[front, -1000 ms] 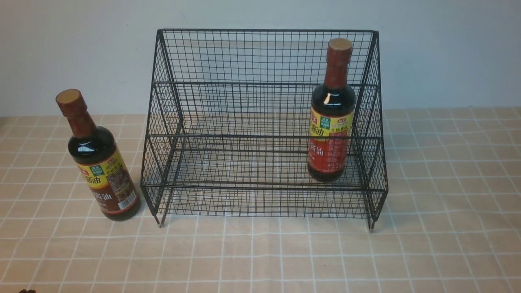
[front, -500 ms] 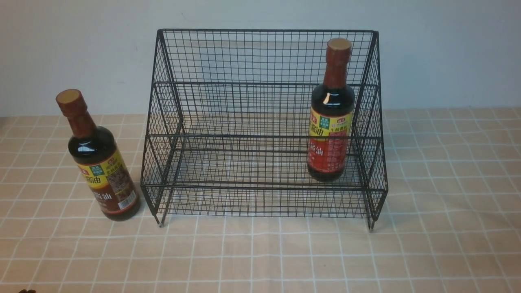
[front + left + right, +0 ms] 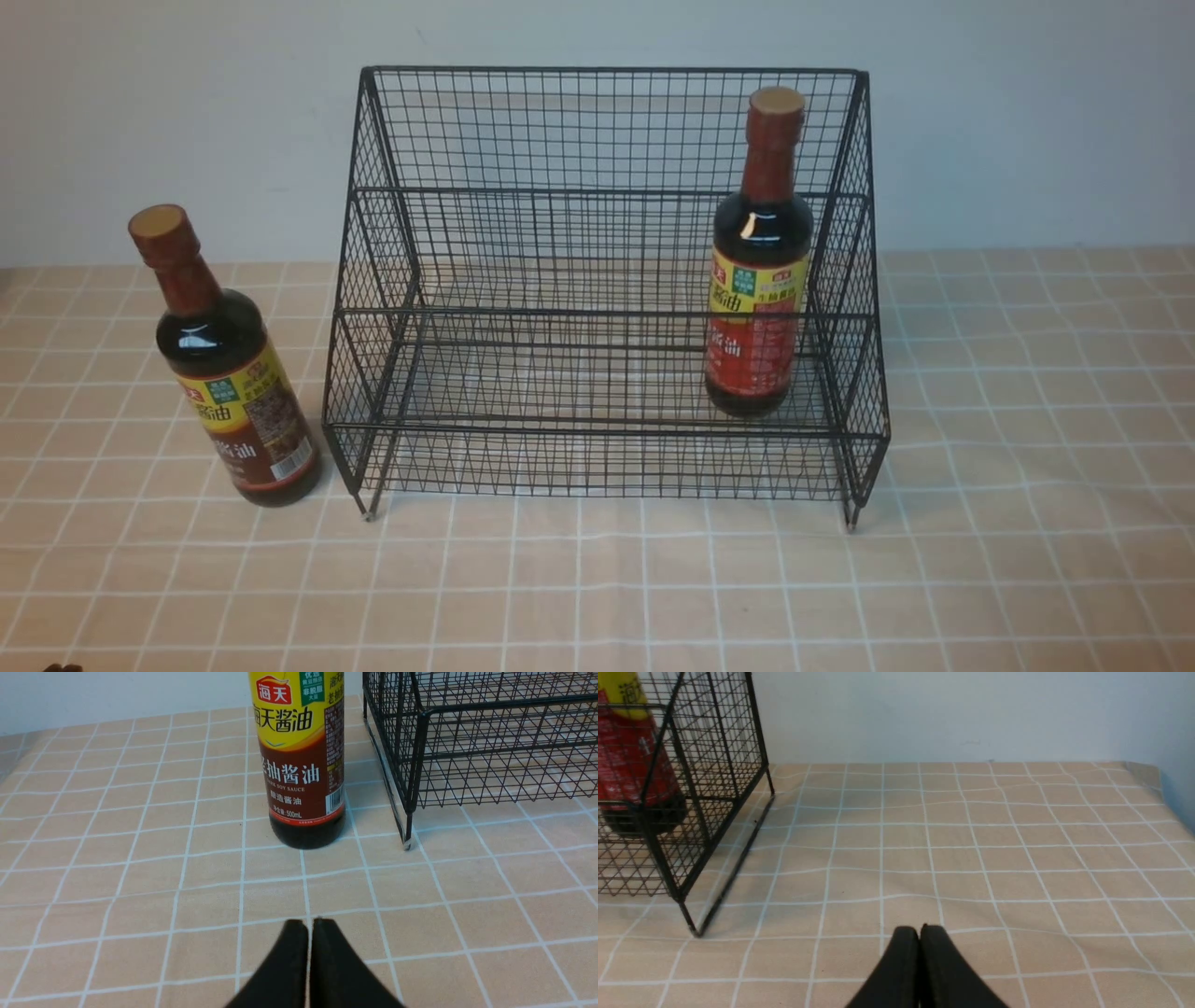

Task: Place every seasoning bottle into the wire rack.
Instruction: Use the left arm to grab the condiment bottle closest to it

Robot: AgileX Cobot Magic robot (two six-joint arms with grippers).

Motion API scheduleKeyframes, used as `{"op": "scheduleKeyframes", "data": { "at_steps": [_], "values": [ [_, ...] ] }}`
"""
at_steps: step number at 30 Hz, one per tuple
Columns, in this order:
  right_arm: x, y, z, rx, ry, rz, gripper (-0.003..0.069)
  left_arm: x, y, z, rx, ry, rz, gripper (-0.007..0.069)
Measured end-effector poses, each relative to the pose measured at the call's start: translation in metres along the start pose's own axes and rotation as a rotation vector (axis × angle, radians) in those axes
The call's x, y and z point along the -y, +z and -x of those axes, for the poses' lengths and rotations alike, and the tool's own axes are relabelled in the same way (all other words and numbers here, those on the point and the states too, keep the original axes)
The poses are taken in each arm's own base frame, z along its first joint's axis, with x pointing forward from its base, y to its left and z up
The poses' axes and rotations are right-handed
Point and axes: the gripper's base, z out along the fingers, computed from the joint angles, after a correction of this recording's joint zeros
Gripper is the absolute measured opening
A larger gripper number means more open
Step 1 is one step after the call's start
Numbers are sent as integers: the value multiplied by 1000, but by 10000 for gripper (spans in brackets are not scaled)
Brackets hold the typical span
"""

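Observation:
The black wire rack stands mid-table against the wall. Inside it, on the lower tier at the right end, a red-labelled seasoning bottle stands upright; its lower body shows behind the mesh as the same bottle in the right wrist view. A brown-labelled seasoning bottle stands on the cloth just left of the rack's front foot. The left wrist view shows this bottle ahead of my left gripper, which is shut and empty. My right gripper is shut and empty, over bare cloth right of the rack.
A checked peach tablecloth covers the table, and a pale wall runs behind the rack. The rack's front left foot sits close beside the outside bottle. The cloth's far right edge shows in the right wrist view.

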Motion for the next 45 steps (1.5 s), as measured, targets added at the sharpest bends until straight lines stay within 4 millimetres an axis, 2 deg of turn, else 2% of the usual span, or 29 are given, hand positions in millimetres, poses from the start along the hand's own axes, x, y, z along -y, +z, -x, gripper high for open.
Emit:
{"op": "scheduleKeyframes", "data": {
  "at_steps": [33, 35, 41, 45],
  "values": [
    [0, 0, 0, -1, -2, 7, -14, 0, 0, 1, 8, 12, 5, -7],
    [0, 0, 0, -1, -2, 7, -14, 0, 0, 2, 31, -11, 0, -7],
    [0, 0, 0, -1, -2, 7, -14, 0, -4, 25, 287, -300, -46, -7],
    [0, 0, 0, -1, -2, 7, -14, -5, -9, 40, 460, -342, -28, -7]
  ]
}}
